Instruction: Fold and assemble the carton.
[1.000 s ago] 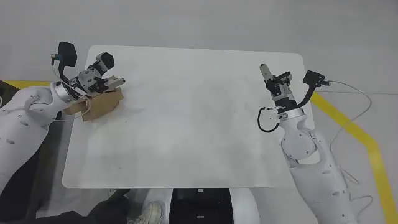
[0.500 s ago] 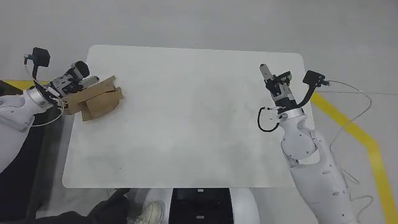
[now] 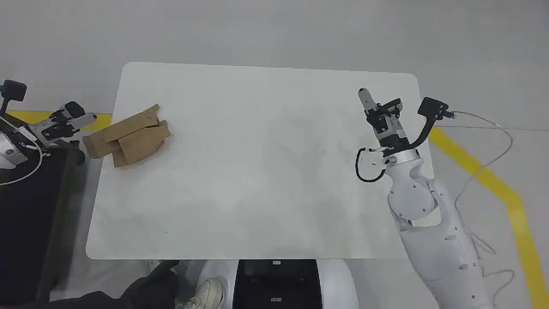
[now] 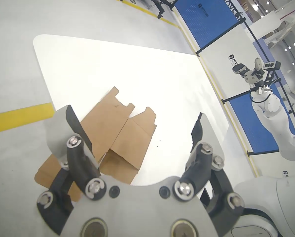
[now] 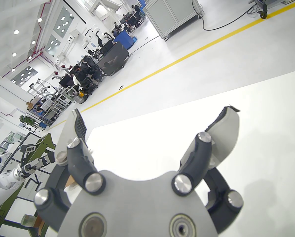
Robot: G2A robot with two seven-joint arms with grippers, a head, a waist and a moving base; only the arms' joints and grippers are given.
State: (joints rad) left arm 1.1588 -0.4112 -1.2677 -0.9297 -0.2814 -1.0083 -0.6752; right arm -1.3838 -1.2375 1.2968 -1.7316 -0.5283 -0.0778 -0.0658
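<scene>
Carton (image 3: 129, 137): brown cardboard, not assembled. It lies flat at the left edge of the white surface (image 3: 257, 180), and one corner overhangs that edge above the floor. Two flat panels sit side by side, with notched flaps along the end away from me.

My left jaws: spread wide and holding nothing. They are positioned off the left edge of the surface and point toward the carton. They are near it but not touching it.

My right jaws: spread wide and holding nothing. They are positioned above the right side of the surface, near its far right corner, and are well apart from the carton.

A yellow line (image 3: 480, 172) runs across the floor beside the right edge of the surface.
</scene>
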